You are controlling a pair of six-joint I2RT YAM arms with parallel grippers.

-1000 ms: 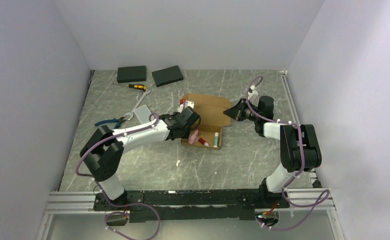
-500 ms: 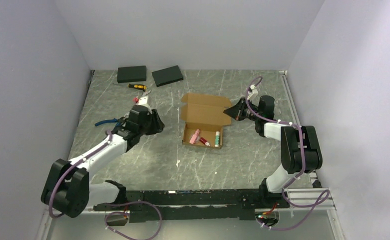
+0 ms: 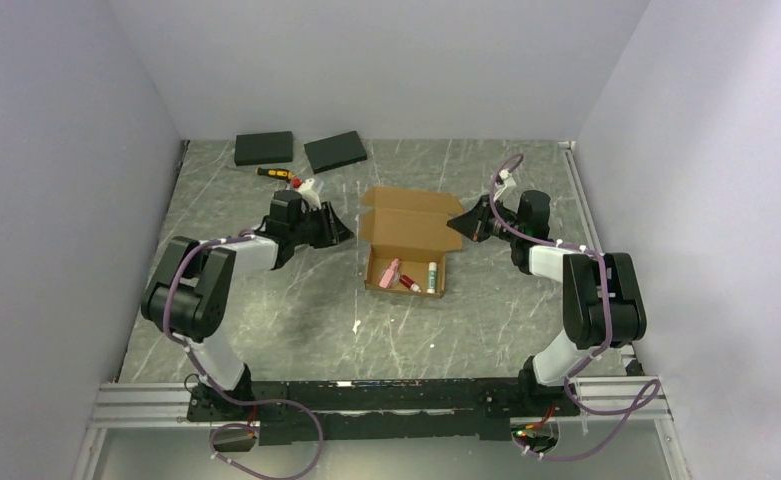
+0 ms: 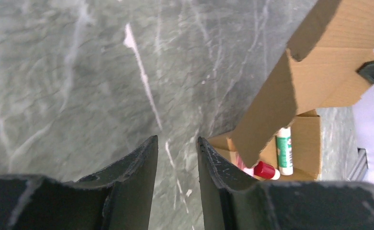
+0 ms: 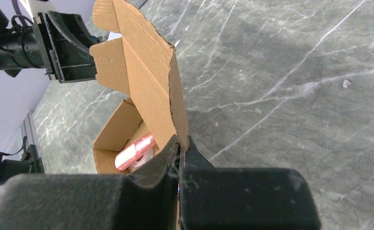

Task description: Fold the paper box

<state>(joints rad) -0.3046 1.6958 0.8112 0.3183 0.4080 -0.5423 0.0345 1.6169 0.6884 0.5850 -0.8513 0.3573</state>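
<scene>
The paper box (image 3: 406, 238) is brown cardboard and sits mid-table with its lid raised behind a shallow tray. In the tray lie a pink item (image 5: 136, 151), a red tube (image 4: 265, 170) with a white cap and a green-and-white tube (image 4: 284, 151). My right gripper (image 5: 179, 143) is shut on the edge of the lid's right flap (image 5: 146, 72), at the box's right side (image 3: 463, 225). My left gripper (image 4: 175, 143) is open with only bare table between its fingers. It lies low just left of the lid's left flap (image 4: 319, 72), apart from it, and points at the box (image 3: 338, 228).
Two black slabs (image 3: 264, 148) (image 3: 335, 151) lie at the back left, with a yellow-and-black tool (image 3: 274, 173) in front of them. A small white scrap (image 3: 355, 326) lies on the grey marbled table (image 3: 486, 310) in front of the box. Walls close in on three sides.
My left arm has left the spot over the box's tray, swung out to the left, and come back low toward the box's left side. The right gripper and the lid have not moved.
</scene>
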